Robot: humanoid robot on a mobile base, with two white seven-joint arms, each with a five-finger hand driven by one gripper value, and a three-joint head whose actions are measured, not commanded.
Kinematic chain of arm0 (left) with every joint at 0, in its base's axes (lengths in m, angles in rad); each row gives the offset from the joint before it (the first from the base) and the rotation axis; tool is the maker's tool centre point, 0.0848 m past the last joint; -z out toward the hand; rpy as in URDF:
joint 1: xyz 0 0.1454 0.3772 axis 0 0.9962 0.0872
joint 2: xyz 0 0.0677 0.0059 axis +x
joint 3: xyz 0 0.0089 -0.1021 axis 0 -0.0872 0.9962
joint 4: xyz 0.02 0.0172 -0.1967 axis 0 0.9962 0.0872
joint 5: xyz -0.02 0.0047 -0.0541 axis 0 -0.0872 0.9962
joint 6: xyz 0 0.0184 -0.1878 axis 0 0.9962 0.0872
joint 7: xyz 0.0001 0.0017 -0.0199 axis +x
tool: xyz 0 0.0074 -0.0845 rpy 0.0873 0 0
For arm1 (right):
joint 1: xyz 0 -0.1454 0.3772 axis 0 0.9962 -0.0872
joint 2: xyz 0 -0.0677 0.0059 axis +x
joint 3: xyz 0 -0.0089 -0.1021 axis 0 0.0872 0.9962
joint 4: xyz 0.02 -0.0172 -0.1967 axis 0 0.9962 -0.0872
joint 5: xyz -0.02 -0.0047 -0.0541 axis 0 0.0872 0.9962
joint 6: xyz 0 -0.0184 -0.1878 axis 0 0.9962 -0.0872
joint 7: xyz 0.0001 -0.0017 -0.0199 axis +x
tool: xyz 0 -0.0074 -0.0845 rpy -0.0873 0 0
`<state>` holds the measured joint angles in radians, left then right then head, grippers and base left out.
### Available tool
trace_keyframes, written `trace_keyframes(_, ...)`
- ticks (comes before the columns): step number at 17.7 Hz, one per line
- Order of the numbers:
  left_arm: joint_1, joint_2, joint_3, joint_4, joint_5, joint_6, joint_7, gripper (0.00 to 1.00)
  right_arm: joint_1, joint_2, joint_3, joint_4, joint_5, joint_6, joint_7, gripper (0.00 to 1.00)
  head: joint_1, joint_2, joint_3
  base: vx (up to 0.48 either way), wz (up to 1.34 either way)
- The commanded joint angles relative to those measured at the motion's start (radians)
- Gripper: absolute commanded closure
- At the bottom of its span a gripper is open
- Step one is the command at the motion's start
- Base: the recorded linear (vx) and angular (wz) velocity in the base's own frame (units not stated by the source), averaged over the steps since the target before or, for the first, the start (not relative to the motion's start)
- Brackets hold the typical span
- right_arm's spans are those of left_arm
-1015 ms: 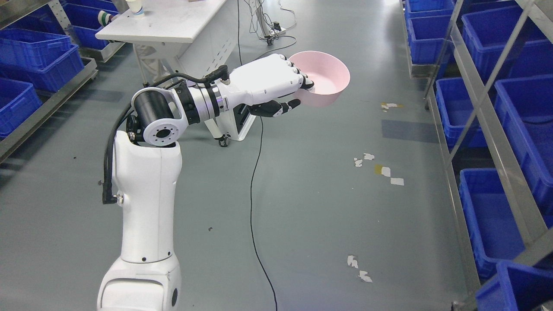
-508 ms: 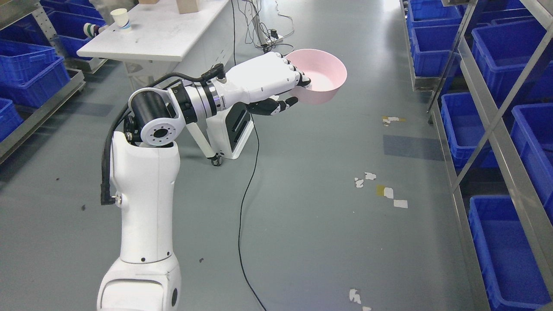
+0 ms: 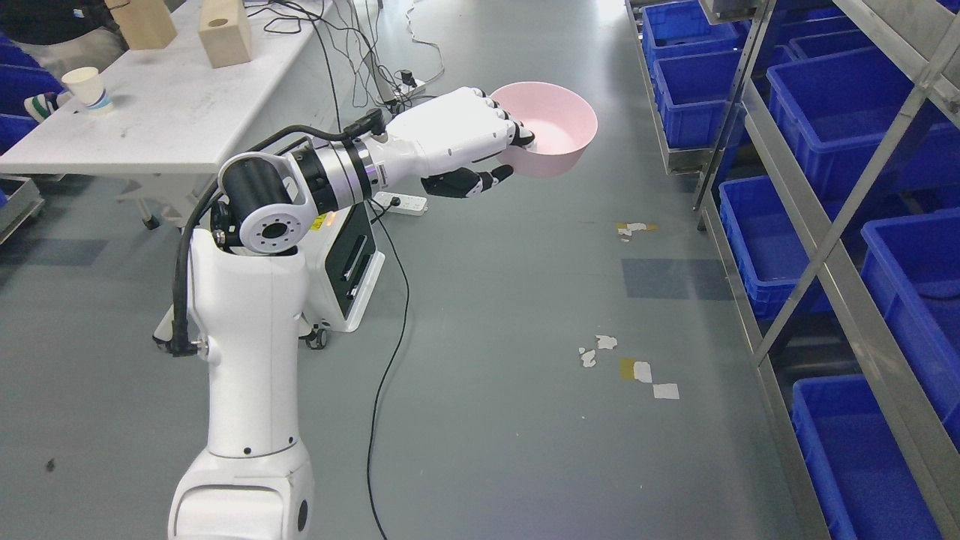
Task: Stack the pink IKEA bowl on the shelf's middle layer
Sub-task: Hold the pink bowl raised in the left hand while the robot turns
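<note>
The left hand (image 3: 480, 142) is clamped on the near rim of the pink bowl (image 3: 555, 124), its fingers (image 3: 517, 131) hooked over the edge into the hollow and the thumb (image 3: 469, 182) underneath against the outer wall. The bowl hangs in the air above the floor (image 3: 525, 300), roughly level, well apart from the shelf (image 3: 825, 247) and its blue bins (image 3: 817, 112) at the right. It looks like light, stiff plastic with a smooth (probably slippery) wall, so a rim pinch of this kind seems the sensible hold, and a firm one, since only one side is gripped. No brand mark or writing is legible on the bowl. On the desk (image 3: 165, 127) to the left stand a paper cup (image 3: 85, 86) and wooden blocks (image 3: 223, 34), also without readable print.
</note>
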<state>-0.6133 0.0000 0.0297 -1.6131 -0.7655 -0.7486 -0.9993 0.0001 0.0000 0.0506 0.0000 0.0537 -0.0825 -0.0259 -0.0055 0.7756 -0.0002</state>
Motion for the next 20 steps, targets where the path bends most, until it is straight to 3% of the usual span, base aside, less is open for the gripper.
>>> trace_keyframes(1, 0.0, 0.017, 0.006, 0.001, 0.0, 0.0, 0.001, 0.99, 0.023, -0.017, 0.0, -0.017, 0.0, 0.0, 0.0, 0.0, 0.0, 0.0, 0.0, 0.35, -0.2)
trace_keyframes(16, -0.02, 0.017, -0.053, 0.004, 0.002, 0.011, 0.039, 0.99, 0.023, -0.017, 0.0, -0.017, 0.0, 0.0, 0.0, 0.0, 0.0, 0.0, 0.0, 0.344, 0.0)
trace_keyframes(20, -0.092, 0.017, -0.082, 0.007, 0.021, 0.024, 0.039, 0.99, 0.023, -0.017, 0.0, -0.017, 0.0, 0.0, 0.0, 0.0, 0.0, 0.0, 0.0, 0.3, 0.05)
